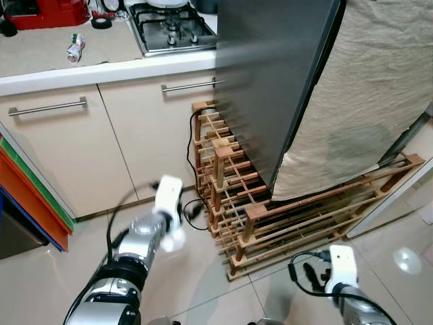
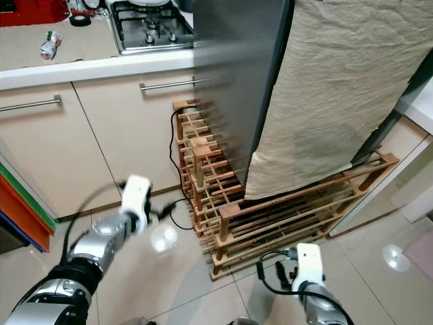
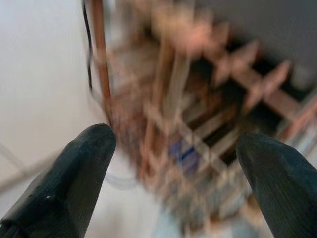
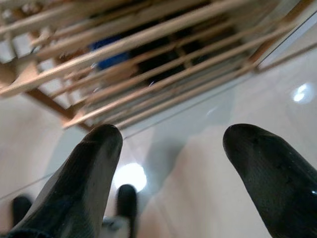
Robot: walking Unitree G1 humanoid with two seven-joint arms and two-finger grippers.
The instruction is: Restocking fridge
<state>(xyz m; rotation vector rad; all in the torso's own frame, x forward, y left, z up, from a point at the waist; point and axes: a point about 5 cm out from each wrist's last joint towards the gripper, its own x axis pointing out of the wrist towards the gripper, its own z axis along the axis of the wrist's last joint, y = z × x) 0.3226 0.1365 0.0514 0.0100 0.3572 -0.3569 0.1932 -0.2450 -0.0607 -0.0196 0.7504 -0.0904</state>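
While both grippers hang empty with fingers spread, the left gripper [image 3: 173, 163] and right gripper [image 4: 171, 158] face a wooden rack [image 1: 270, 217] on the floor beside the fridge [image 1: 270, 81]. Restocking looks barely begun; next likely needs an item picked up

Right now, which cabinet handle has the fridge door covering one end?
The handle next to the fridge door, below the hob: its far end runs behind the door's edge. The other handle, further left, shows whole.
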